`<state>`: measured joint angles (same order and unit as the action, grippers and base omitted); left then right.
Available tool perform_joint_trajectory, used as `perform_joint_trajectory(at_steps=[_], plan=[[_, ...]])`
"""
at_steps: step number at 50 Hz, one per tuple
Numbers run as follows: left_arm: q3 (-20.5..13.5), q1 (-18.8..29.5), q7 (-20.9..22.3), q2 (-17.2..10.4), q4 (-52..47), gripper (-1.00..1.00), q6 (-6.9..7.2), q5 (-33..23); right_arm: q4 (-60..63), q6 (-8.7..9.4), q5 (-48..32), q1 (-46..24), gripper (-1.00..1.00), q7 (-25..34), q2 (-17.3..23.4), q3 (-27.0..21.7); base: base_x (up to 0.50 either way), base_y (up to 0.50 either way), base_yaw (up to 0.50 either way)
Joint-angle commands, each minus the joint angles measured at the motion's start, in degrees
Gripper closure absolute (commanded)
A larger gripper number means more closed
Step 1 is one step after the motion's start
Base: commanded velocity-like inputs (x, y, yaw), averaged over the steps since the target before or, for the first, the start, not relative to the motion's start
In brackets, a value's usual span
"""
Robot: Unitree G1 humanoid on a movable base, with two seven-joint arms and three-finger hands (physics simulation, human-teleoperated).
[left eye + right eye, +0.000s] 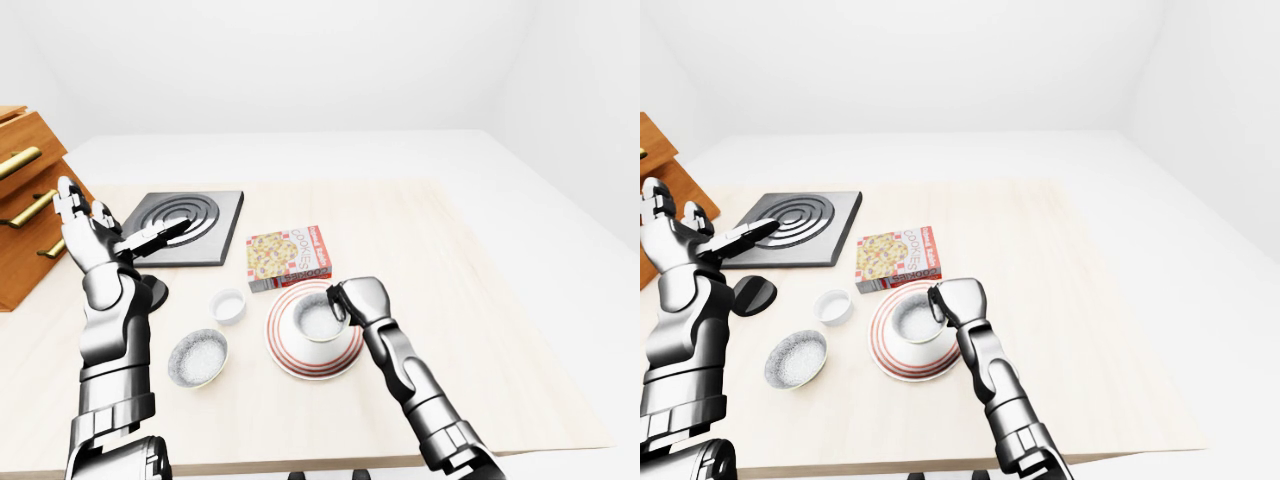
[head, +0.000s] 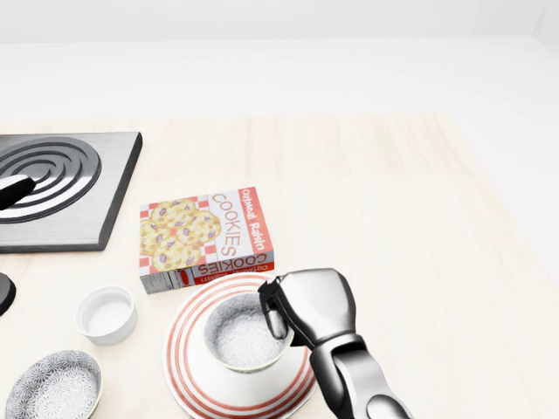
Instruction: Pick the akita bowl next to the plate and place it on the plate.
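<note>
We are recording the right hand [image 2: 314,310] grasping the bowl [image 2: 234,336] by its rim over the plate [image 2: 179,351]. We are judging placement as underway, with release and withdrawal next.

I work at a pale wooden table [image 1: 470,300] with faint grain, its top flat and matt. It fills the middle of my left-eye view, and its right edge runs slanting down toward the lower right. At the far left of that view, beside the table, stands a brown wooden chest of drawers [image 1: 22,235] with brass bar handles [image 1: 18,160] on its drawer fronts. Around the table, the floor [image 1: 560,220] is plain white. The walls [image 1: 300,60] are white too, and two of them meet near the upper right. The light is soft and even, with only faint shadows.
</note>
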<state>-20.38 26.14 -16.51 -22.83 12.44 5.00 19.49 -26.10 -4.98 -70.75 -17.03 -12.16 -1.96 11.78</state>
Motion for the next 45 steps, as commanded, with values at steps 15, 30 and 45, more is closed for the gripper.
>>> perform_joint_trajectory(at_steps=[15, 30, 45], plan=[[0.1, -0.02, 0.07, 0.15, 0.14, -1.0, 0.0, -0.1, -5.51, -0.02, 20.26, -1.83, 1.0, -4.37, -0.27, -2.42, 0.0, 0.0, 0.0], [-0.01, -0.07, 0.01, 0.05, -0.36, -1.0, 0.0, 0.09, -7.99, -0.02, 19.31, -3.1, 1.0, -6.28, -0.57, -2.18, 0.0, 0.0, 0.0], [-0.06, -0.06, 0.11, 0.07, -0.17, -1.0, 0.0, 0.11, -11.92, -0.02, 17.54, -4.27, 1.0, -8.89, -0.72, -1.84, 0.0, 0.0, 0.0]])
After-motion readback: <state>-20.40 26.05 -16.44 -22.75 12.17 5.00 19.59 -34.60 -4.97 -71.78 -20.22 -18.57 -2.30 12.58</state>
